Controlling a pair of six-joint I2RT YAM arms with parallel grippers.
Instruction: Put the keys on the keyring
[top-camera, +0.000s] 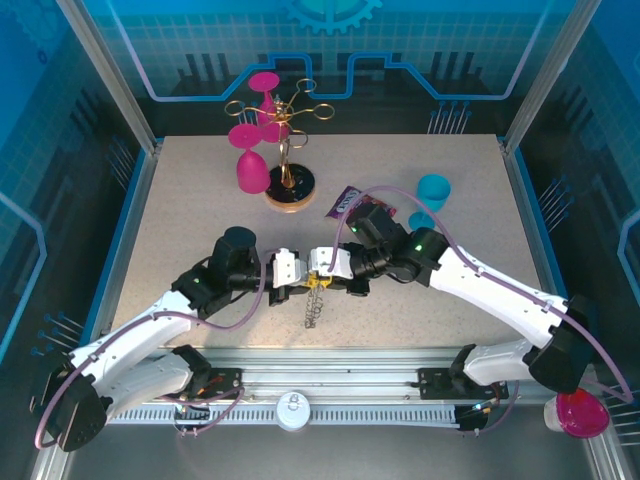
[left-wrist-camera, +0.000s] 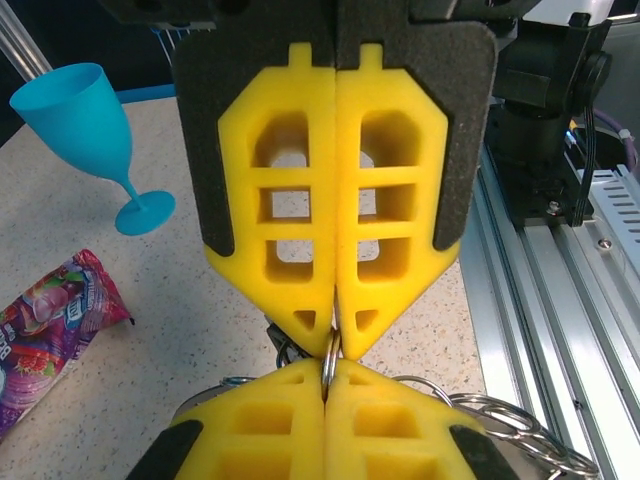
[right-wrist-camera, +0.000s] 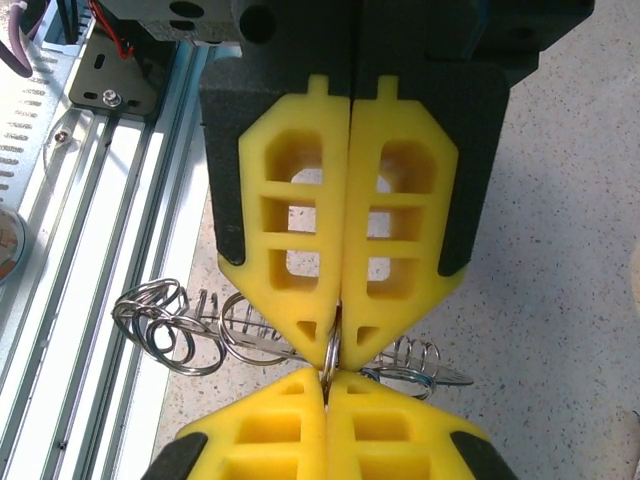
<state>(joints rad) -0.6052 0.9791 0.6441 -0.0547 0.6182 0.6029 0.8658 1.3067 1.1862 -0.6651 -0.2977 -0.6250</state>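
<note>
Tabletop (top-camera: 190, 210), speckled beige, centre: my yellow-padded left gripper (top-camera: 297, 278) and right gripper (top-camera: 322, 270) meet tip to tip, both clamped on the keyring (top-camera: 313, 305) of bunched silver wire loops. I judge it light, springy, slippery; I'd pinch one loop edge-on near the pad tips.

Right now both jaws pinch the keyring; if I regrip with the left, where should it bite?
Probably the thin rim of the keyring, edge-on where it shows bare between the loops, coming level from the left as the left gripper does. The wire loops hang loose and springy, so they'd likely slip.
</note>
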